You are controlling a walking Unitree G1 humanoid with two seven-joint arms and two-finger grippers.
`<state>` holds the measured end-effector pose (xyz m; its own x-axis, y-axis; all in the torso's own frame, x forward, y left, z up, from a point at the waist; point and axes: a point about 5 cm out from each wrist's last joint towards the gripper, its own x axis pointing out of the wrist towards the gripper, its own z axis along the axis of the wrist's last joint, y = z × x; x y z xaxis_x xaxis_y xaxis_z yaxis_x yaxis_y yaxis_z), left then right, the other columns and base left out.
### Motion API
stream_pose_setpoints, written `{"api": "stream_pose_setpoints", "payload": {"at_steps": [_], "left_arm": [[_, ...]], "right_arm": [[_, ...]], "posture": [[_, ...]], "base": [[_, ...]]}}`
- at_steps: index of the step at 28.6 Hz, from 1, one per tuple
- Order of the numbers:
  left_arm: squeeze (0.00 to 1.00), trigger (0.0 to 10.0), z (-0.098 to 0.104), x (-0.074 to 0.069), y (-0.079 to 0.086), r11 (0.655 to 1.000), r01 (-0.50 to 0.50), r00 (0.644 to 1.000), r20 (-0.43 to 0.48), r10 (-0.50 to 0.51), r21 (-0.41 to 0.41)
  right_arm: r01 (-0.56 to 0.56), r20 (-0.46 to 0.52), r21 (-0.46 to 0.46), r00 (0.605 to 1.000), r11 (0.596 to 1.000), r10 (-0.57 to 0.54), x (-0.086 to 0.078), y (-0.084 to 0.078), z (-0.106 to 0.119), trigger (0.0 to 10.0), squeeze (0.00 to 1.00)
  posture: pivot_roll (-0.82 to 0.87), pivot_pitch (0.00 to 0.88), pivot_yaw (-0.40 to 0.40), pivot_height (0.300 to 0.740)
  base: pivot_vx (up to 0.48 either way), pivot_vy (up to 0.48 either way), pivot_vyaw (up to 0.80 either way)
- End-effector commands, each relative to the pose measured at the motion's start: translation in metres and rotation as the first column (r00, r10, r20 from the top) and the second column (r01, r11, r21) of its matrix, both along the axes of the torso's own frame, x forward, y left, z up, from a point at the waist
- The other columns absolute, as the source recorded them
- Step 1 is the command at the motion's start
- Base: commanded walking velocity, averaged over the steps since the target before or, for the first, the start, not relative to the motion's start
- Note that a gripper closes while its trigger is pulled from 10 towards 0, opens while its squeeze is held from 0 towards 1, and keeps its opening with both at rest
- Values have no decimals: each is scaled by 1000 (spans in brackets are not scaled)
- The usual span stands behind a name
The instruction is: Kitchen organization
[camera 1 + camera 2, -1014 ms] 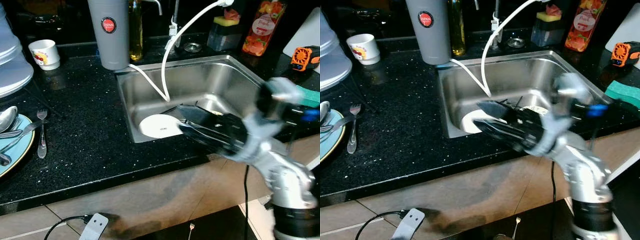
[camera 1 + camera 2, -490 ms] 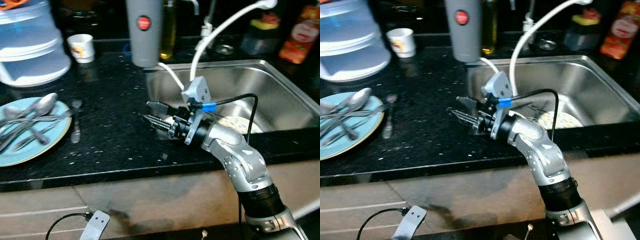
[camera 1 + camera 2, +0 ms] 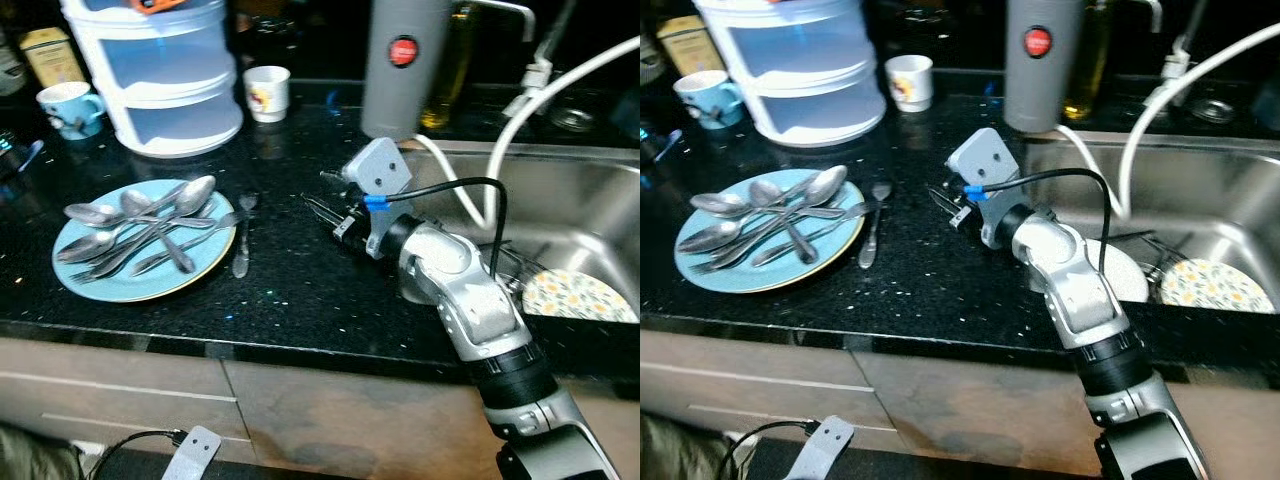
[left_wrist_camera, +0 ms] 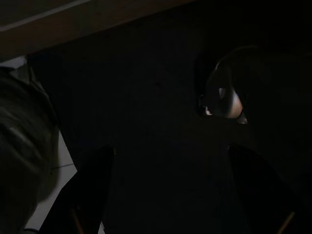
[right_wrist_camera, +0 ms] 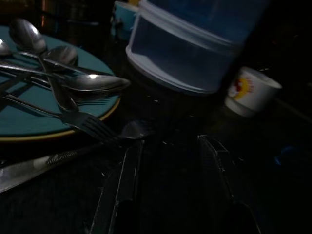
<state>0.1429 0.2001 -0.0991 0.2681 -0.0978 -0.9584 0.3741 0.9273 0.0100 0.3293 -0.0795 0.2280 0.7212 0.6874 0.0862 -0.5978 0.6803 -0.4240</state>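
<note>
Cutlery, a heap of spoons (image 3: 150, 222) with forks among them, lies on the blue plate (image 3: 140, 285), and that plate serves as the landmark on the black speckled counter (image 3: 290, 295). Largest in view, the steel sink (image 3: 590, 215) sits well off to the plate's right, sunk into the counter, with a flowered dish (image 3: 580, 297) on its floor and a white hose (image 3: 520, 125) curving down into it. Behind the plate stands a tiered translucent container (image 3: 160, 75), and further right along the back a tall grey flask (image 3: 400, 65) with a red badge. The silver right arm (image 3: 465, 300) reaches from the sink side toward the plate; its right gripper (image 3: 322, 205) hangs low over the counter between plate and sink, the two black fingers (image 5: 119, 187) parted with bare counter between them, gripping nothing. A blue mug (image 3: 68, 105) stands behind the plate to its left, a small white cup (image 3: 268, 92) behind it to the right, beside the container. A single fork (image 3: 243, 235) lies on the counter just off the plate's right rim, between plate and gripper. In the dark left wrist view, the left gripper (image 4: 170, 195) shows its fingers spread apart, empty.
</note>
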Motion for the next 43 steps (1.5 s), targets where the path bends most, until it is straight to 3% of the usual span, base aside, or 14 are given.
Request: {"api": "stream_pose_setpoints", "payload": {"at_steps": [1, 24, 34, 43], "left_arm": [[0, 10000, -1, -3, 2, 1000, 19, 1000, -10, -19, 16], [0, 10000, -1, -3, 1, 1000, 6, 1000, 15, -6, 1], [0, 10000, -1, -3, 2, 1000, 8, 1000, 26, -8, 19], [0, 10000, -1, -3, 2, 1000, -18, 999, 30, 17, 24]], "right_arm": [[13, 16, -6, 1000, 1000, -12, 2, 1, -1, 10000, 0], [155, 67, 15, 985, 988, -156, 16, -17, 9, 10000, 0], [157, 60, 24, 986, 987, -159, 16, -15, 8, 10000, 0], [159, 54, 21, 986, 987, -160, 18, -12, 7, 10000, 0]], "posture": [[-27, 0, 2, 740], [-38, 0, 3, 740], [-32, 0, -1, 740], [-23, 0, -8, 740]], "base": [[0, 0, 775], [0, 0, 775], [0, -336, 775], [0, 0, 775]]}}
